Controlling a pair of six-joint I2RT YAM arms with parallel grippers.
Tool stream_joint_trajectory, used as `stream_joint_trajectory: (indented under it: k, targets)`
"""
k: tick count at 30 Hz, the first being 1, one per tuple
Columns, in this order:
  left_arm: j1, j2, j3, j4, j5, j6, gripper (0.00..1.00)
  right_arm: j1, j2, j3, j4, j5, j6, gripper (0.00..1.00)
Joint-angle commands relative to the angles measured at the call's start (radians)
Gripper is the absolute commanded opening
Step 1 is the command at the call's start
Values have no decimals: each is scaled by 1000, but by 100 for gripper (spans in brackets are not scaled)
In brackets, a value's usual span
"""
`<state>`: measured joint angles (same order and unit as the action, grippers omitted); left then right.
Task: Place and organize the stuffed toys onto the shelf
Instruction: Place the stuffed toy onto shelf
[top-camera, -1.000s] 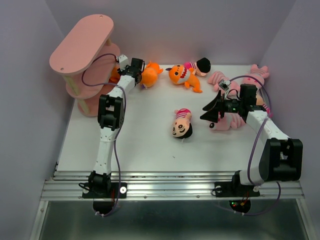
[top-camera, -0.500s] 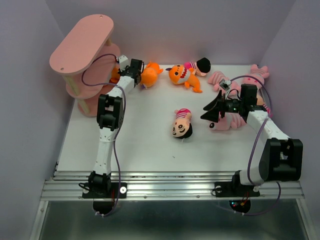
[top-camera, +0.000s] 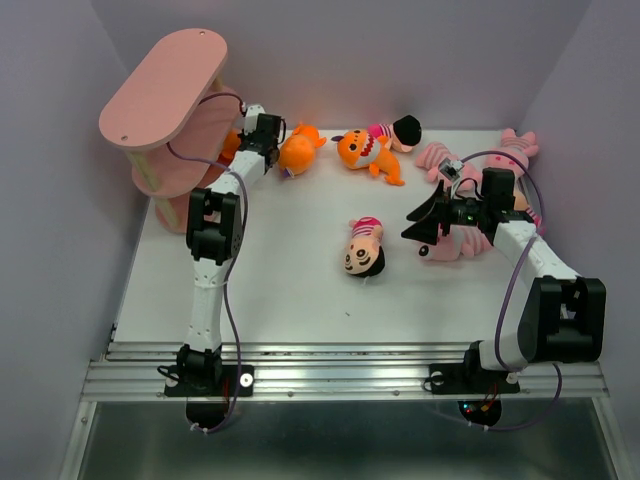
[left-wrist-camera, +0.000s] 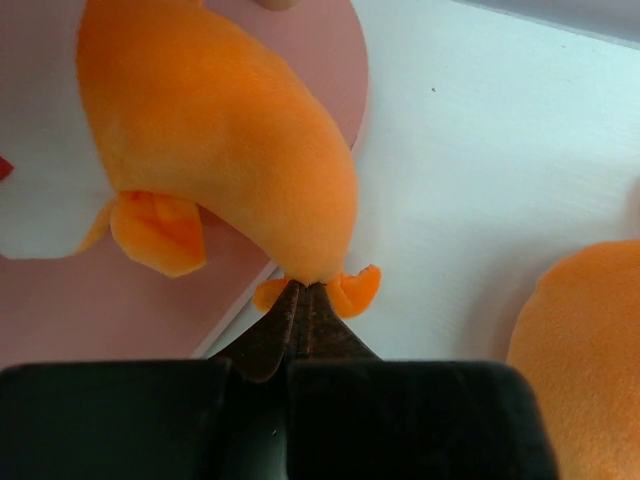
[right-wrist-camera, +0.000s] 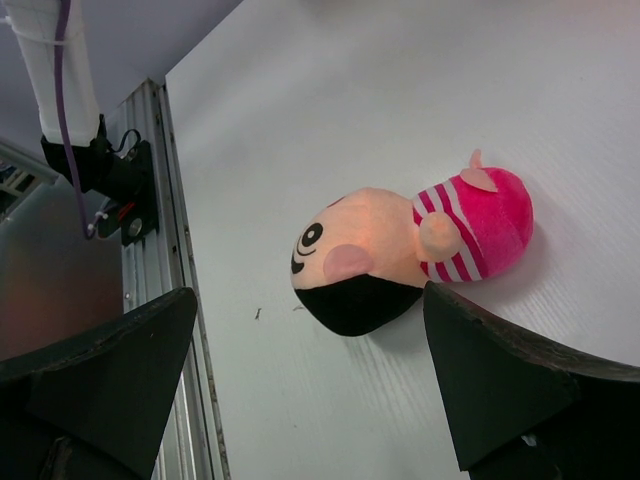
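My left gripper (left-wrist-camera: 303, 292) is shut on the tail of an orange toy (left-wrist-camera: 220, 130), which hangs over a pink board of the shelf (left-wrist-camera: 90, 320). From above, that gripper (top-camera: 246, 133) is at the shelf (top-camera: 165, 85), and the held toy (top-camera: 230, 148) is mostly hidden between tiers. A second orange toy (top-camera: 297, 150) lies just right of it. My right gripper (right-wrist-camera: 309, 293) stands open above a black-haired doll (right-wrist-camera: 400, 245) in magenta stripes. This doll (top-camera: 364, 247) lies mid-table, left of the gripper (top-camera: 420, 225).
A third orange toy (top-camera: 362, 150) and another doll (top-camera: 395, 130) lie at the back. Light pink striped animals (top-camera: 440, 155) (top-camera: 515, 148) (top-camera: 445, 248) lie around my right arm. The table's metal front rail (right-wrist-camera: 140, 200) shows in the right wrist view.
My left gripper has closed on the orange toy's tail and shifted slightly left toward the shelf. The right arm has not moved.
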<state>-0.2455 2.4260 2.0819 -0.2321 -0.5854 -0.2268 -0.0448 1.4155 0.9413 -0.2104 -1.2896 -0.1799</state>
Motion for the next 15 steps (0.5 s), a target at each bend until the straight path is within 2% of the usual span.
stream_joint_trajectory:
  k: [1, 9, 15]
  targets:
    - [9, -82, 7, 28, 30, 93, 0, -4, -21, 45, 3, -28, -10, 100]
    - [26, -47, 72, -22, 65, 159, 0, -13, -23, 44, 3, -33, -10, 100]
    - [38, -36, 83, -36, 50, 273, 0, -13, -21, 44, 3, -34, -9, 100]
